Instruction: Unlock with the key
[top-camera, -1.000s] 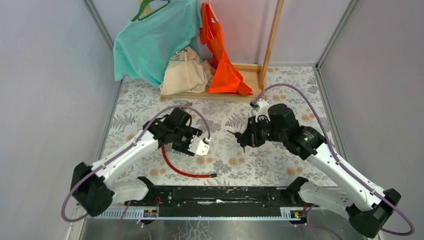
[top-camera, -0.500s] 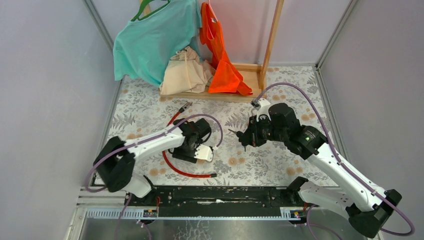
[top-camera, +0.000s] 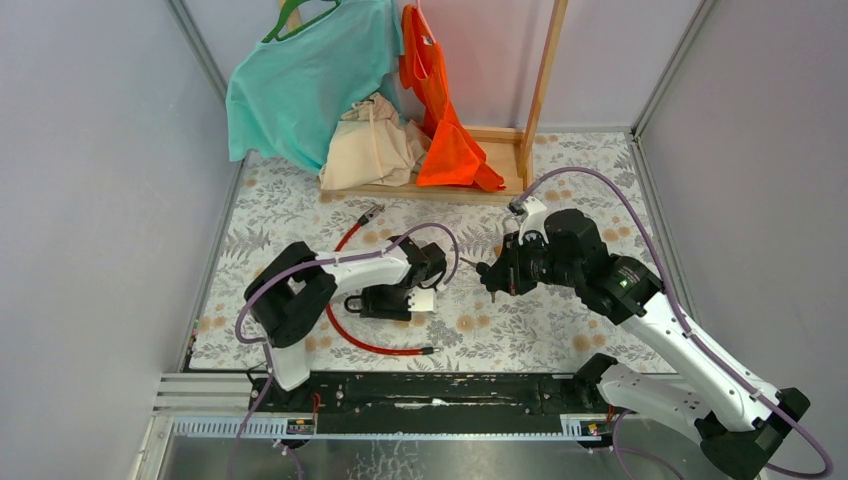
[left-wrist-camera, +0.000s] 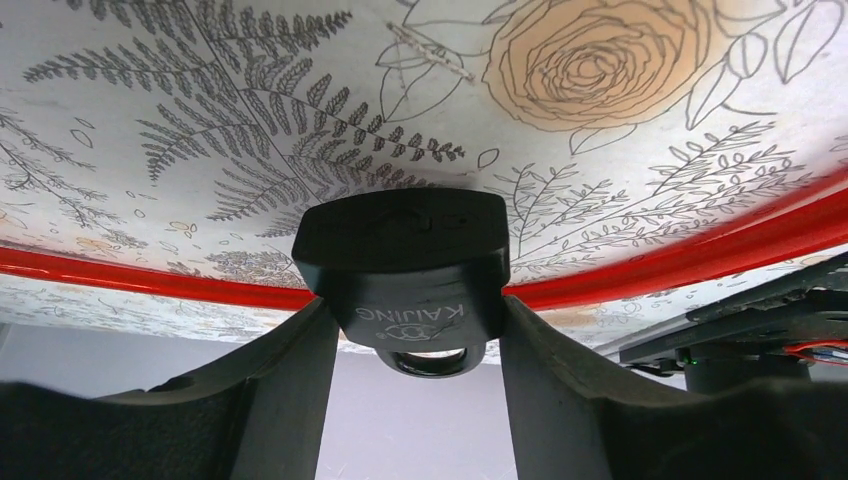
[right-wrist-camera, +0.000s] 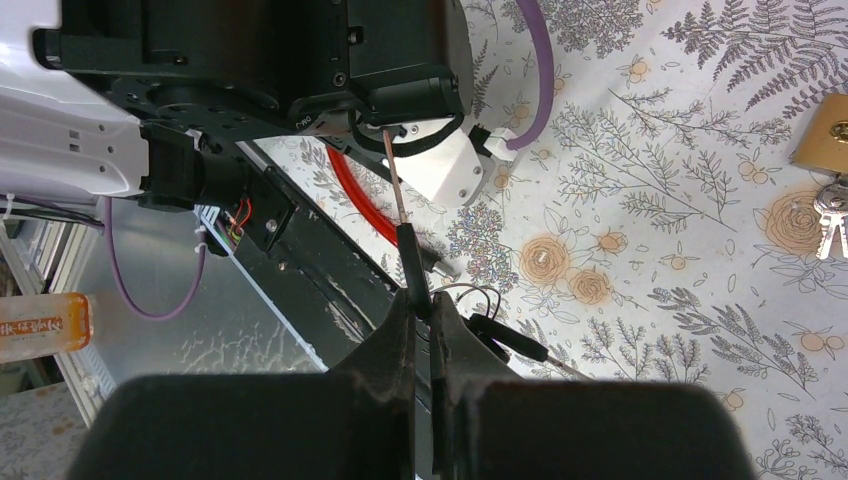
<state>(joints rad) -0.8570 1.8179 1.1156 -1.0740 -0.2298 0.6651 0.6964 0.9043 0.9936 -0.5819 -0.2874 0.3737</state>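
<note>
Left wrist view: left claw (left-wrist-camera: 415, 345) clamps black device mid-tabletop (left-wrist-camera: 150, 80), red cable (left-wrist-camera: 700, 250) behind. Right claw (right-wrist-camera: 420, 310) pinches black-handled probe, aimed at left arm.

A robot lab cell: grey panel walls (top-camera: 90, 200), metal rail (top-camera: 400, 427), floral cloth (top-camera: 560, 330), staged clothes rack (top-camera: 547, 60).

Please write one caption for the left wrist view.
Left gripper holds a black device; floral cloth and red cable behind.
</note>
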